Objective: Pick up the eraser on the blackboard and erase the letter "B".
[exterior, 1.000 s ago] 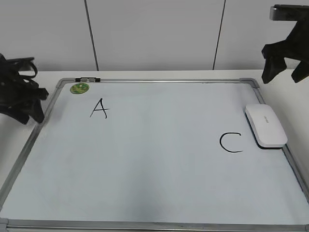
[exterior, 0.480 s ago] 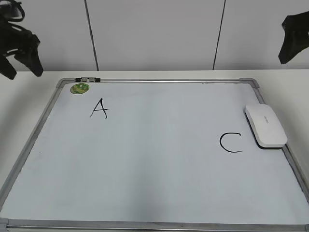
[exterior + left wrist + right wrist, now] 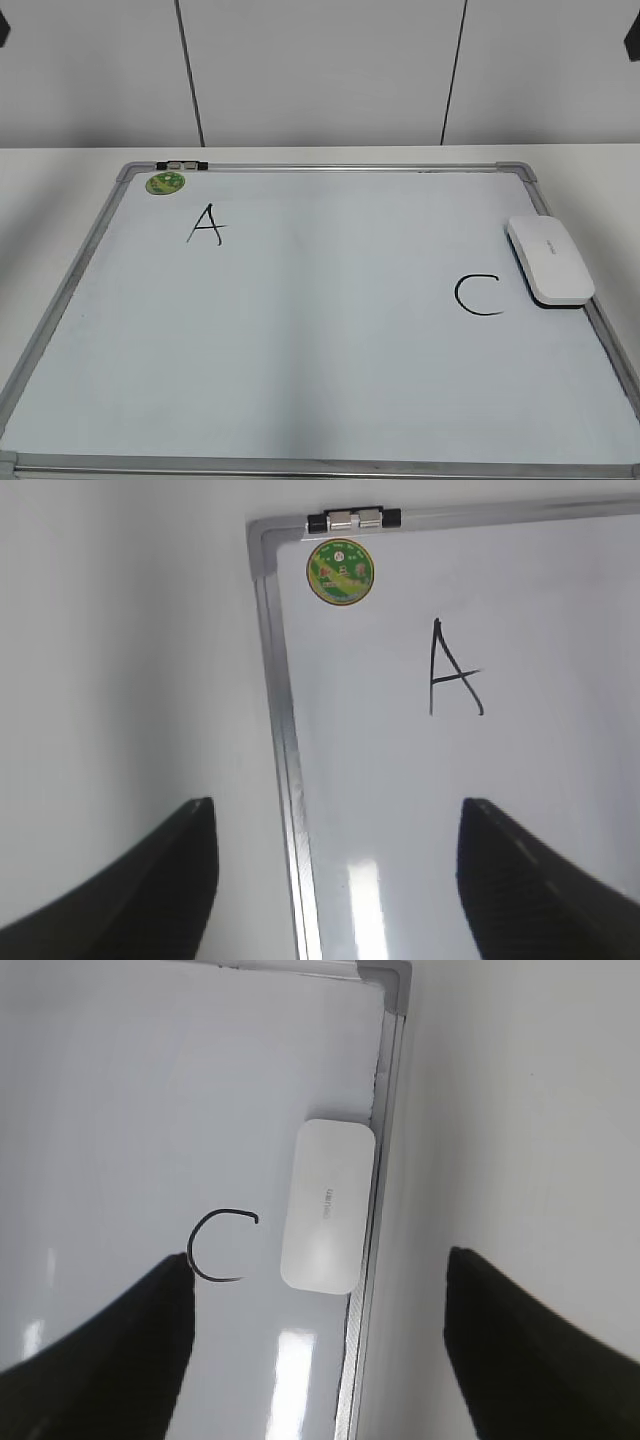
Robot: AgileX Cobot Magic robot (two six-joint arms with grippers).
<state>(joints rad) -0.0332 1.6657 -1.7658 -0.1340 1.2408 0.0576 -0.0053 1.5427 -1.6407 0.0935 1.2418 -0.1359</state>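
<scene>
The blackboard (image 3: 320, 340) lies flat on the table, a white board with a silver frame. The white eraser (image 3: 549, 260) rests on it by the right frame edge, next to a black "C" (image 3: 477, 296). A black "A" (image 3: 205, 224) is at the upper left. No letter "B" shows in any view. My left gripper (image 3: 337, 810) is open and empty, high above the board's left frame (image 3: 285, 740), with the "A" (image 3: 452, 670) in view. My right gripper (image 3: 318, 1260) is open and empty, high above the eraser (image 3: 327, 1205) and the "C" (image 3: 220, 1247).
A round green magnet (image 3: 165, 183) and a small black-and-silver clip (image 3: 182, 164) sit at the board's top left corner. White table surrounds the board, with a grey panelled wall behind. Only dark tips of the arms show at the exterior view's top corners.
Both arms have risen up and outward, almost leaving the exterior view. The eraser and the letters have not moved.
</scene>
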